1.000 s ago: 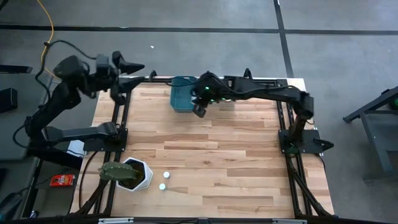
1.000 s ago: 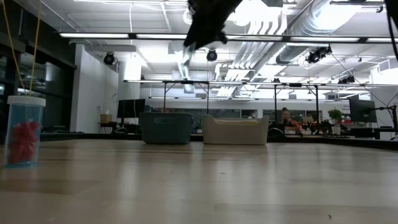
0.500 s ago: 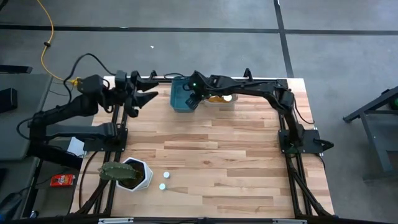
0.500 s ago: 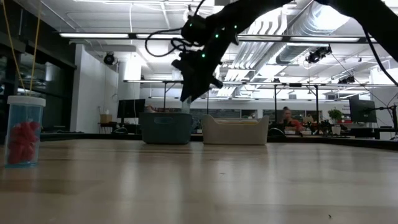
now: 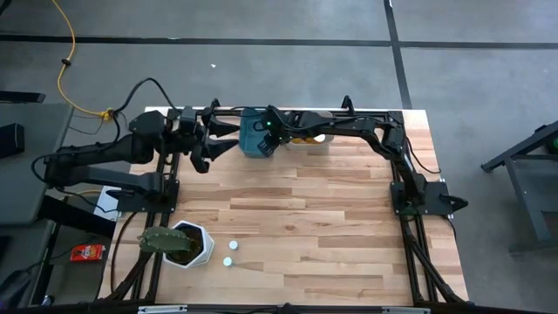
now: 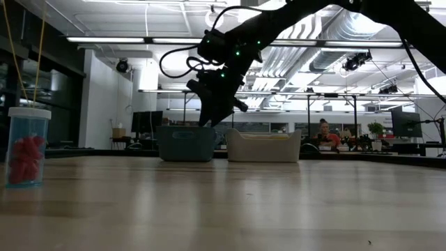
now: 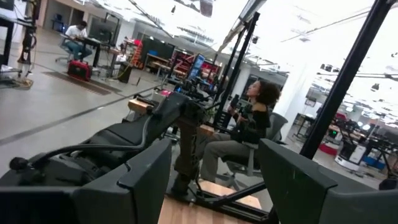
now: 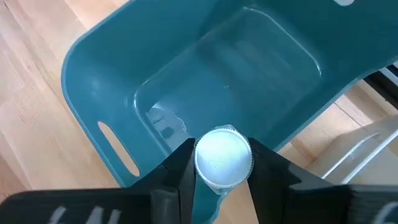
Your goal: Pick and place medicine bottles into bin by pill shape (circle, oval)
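Observation:
My right gripper point(image 8: 222, 163) is shut on a medicine bottle, whose white round cap point(image 8: 224, 155) faces the wrist camera, above the open teal bin point(image 8: 205, 74). In the high view this gripper point(image 5: 265, 145) is over the teal bin point(image 5: 251, 139) at the far edge. My left gripper point(image 5: 228, 141) is open and empty, just left of the teal bin, and its fingers frame the room in the left wrist view point(image 7: 214, 180). Two more bottles point(image 5: 233, 247) point(image 5: 227, 261) stand near the front. One of these two, with red pills point(image 6: 28, 146), shows in the low view. My right gripper pinches the bottle between its two fingers point(image 8: 180, 168), one on each side just below the cap's rim point(image 8: 200, 169). The fingers come from above, pointing down into the bin. The bottle is lifted clear over the bin's opening, cap toward the wrist; its body is hidden under the cap.
A cream bin point(image 5: 311, 136) stands right of the teal one at the far edge. A white hexagonal plant pot point(image 5: 190, 245) sits at the front left. Bare wooden table point(image 5: 314, 218) lies between. A person sits beyond the table in the left wrist view point(image 7: 245, 134).
My right gripper has carried the bottle down, from high above the table to just over the teal bin. My left arm has shifted a short way right and toward the front, ending beside the teal bin.

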{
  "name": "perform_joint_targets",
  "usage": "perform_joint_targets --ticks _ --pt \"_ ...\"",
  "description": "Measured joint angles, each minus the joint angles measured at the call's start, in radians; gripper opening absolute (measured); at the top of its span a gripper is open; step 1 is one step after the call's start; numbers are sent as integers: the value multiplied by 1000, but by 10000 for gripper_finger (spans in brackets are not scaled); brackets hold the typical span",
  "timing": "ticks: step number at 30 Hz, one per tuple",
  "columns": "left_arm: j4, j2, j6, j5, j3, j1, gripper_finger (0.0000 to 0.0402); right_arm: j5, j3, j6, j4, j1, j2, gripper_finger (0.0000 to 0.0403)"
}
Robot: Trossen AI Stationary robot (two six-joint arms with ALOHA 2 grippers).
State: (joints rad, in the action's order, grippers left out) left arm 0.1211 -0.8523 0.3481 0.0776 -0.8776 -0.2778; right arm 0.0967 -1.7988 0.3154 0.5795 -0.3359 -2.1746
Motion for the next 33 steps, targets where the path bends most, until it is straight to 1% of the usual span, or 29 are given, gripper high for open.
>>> perform_joint_targets --ticks 7,17,19,21,24,29,31,33 --pt "54 -35 0 0 0 14 227 0 0 53 2 0 0 141" --pt "63 -38 0 0 0 13 227 1 0 51 2 0 0 177" --pt "63 -38 1 0 0 13 227 -2 0 27 -4 0 0 182" --pt "63 -38 9 0 0 13 227 -28 2 -28 14 -5 17 185" --pt "63 -38 12 0 0 13 227 -53 2 -120 71 -12 80 184" --pt "62 -34 9 0 0 13 227 -42 14 -289 262 0 214 175" --pt "62 -34 8 0 0 13 227 -45 79 -302 271 13 299 170" --pt "62 -34 8 0 0 12 227 -43 195 -288 234 30 412 165"
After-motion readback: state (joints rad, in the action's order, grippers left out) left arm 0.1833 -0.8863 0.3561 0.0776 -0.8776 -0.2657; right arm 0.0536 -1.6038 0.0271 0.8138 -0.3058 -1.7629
